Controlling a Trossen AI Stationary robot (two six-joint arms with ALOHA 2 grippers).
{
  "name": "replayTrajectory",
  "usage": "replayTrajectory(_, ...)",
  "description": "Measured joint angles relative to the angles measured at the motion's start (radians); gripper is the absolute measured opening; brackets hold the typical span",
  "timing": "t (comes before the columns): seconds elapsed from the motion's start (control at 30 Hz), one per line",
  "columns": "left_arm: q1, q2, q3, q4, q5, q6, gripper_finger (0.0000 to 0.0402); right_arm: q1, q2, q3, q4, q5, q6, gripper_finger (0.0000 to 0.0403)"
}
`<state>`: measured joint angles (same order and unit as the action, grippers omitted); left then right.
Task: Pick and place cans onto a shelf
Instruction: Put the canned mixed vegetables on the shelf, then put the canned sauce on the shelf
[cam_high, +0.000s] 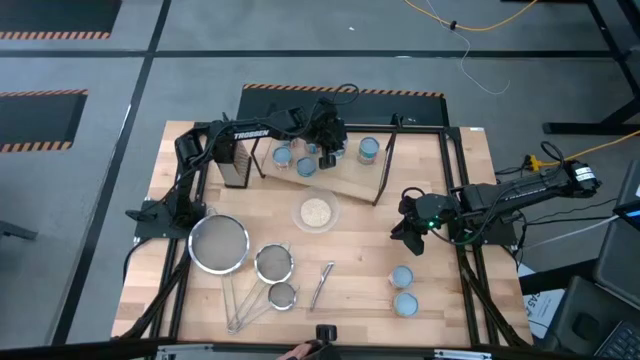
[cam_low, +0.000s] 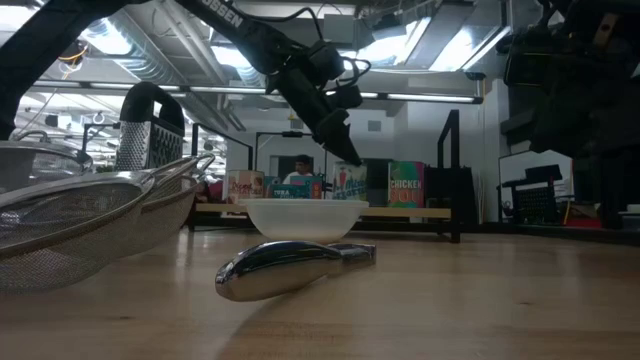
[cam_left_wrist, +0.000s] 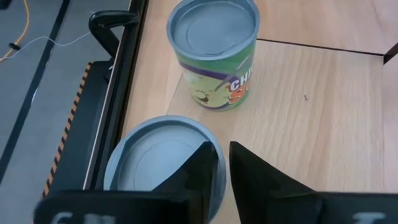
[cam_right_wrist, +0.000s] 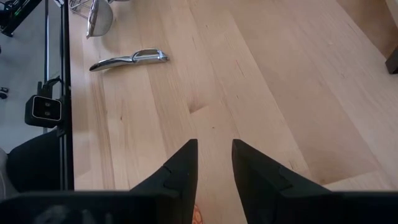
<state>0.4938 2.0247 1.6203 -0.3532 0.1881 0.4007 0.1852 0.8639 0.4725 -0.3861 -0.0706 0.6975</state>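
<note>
Left pincer (cam_high: 326, 148) hovers over the shelf (cam_high: 352, 181), fingers nearly closed, empty, above a can (cam_left_wrist: 163, 163). We should lift straight up, avoid clipping it. Right pincer (cam_right_wrist: 214, 163) slightly open, empty, over desk (cam_high: 360, 290).

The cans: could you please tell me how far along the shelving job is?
Done: at least five cans stand on the shelf. In hand: the left pincer hovers over a can on that shelf. Left: two table cans wait on the tabletop near the open, empty right pincer.
</note>
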Motion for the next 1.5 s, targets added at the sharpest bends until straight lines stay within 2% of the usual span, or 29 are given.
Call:
replayTrajectory(0.3, -0.002, 0.0, 0.0, -0.001, -0.001, -0.001, 0.009, 0.0, 0.0, 0.0, 0.0, -0.001, 0.0, 0.0103)
replayTrajectory(0.63, -0.024, -0.031, 0.001, 0.007, -0.021, -0.001, 0.009, 0.0, 0.0, 0.0, 0.0, -0.001, 0.0, 0.0103)
replayTrajectory(0.93, -0.081, -0.153, 0.002, -0.033, -0.043, -0.034, 0.0088, 0.001, 0.0, 0.0, -0.009, -0.03, 0.001, 0.0103)
replayTrajectory(1.17, -0.191, -0.289, 0.0, -0.175, -0.059, -0.114, 0.0089, 0.007, 0.001, 0.0, -0.006, -0.141, 0.033, 0.0103)
replayTrajectory(1.4, -0.313, -0.407, 0.001, -0.413, -0.076, -0.191, 0.0087, 0.126, 0.015, 0.0, 0.004, -0.14, 0.137, 0.0103)
replayTrajectory(1.5, -0.374, -0.428, -0.012, -0.447, -0.129, -0.258, 0.0086, 0.194, 0.023, 0.0, 0.001, -0.116, 0.184, 0.0103)
